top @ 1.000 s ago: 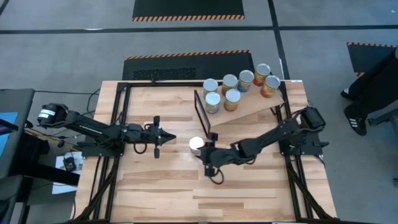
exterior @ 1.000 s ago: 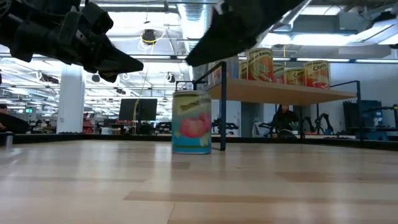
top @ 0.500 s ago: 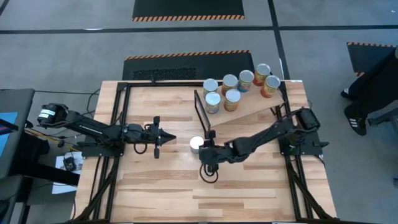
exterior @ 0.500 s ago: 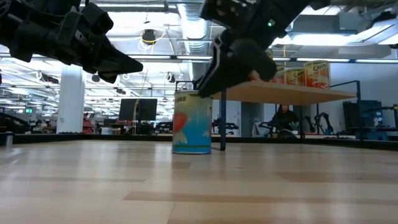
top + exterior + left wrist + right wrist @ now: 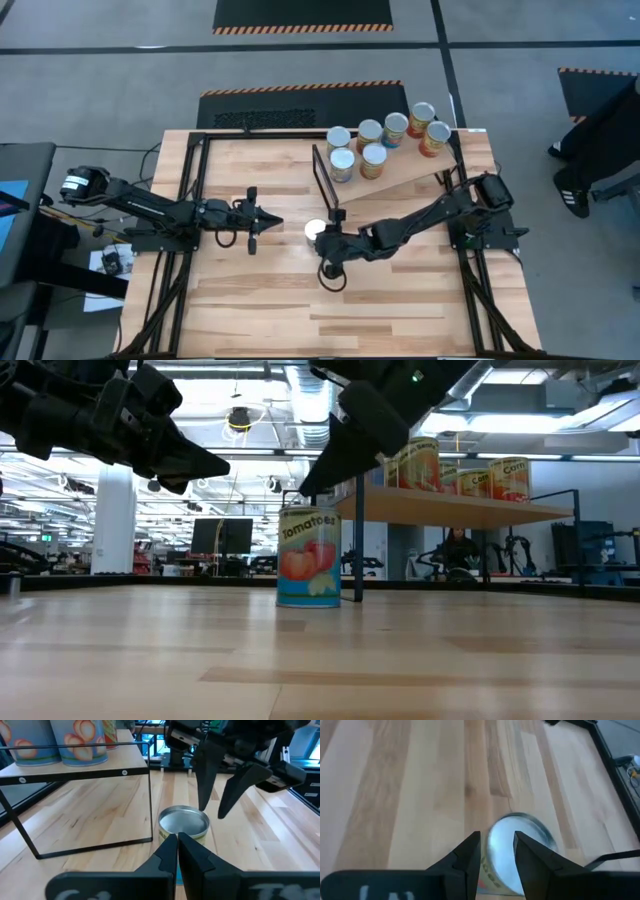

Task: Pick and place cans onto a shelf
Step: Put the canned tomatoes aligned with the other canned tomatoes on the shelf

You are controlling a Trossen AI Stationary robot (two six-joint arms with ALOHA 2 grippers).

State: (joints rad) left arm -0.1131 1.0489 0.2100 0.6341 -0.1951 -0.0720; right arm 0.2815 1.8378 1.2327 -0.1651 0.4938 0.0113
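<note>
One can (image 5: 315, 231) stands upright on the bench (image 5: 260, 310) near its middle, just off the low end of the shelf (image 5: 400, 175), silver top up, tomato label facing the low camera. Right tool (image 5: 331, 243) hangs over it, fingers (image 5: 207, 770) spread apart and pointing down at the lid, not gripping; can touches only the bench. Left tool (image 5: 268, 221) hovers above the bench just toward the left edge from that can, tips aimed at it, fingers (image 5: 170, 852) pinched together on nothing. Seven more cans (image 5: 385, 140) sit grouped on the tilted shelf by the bench's far edge, at the right half.
</note>
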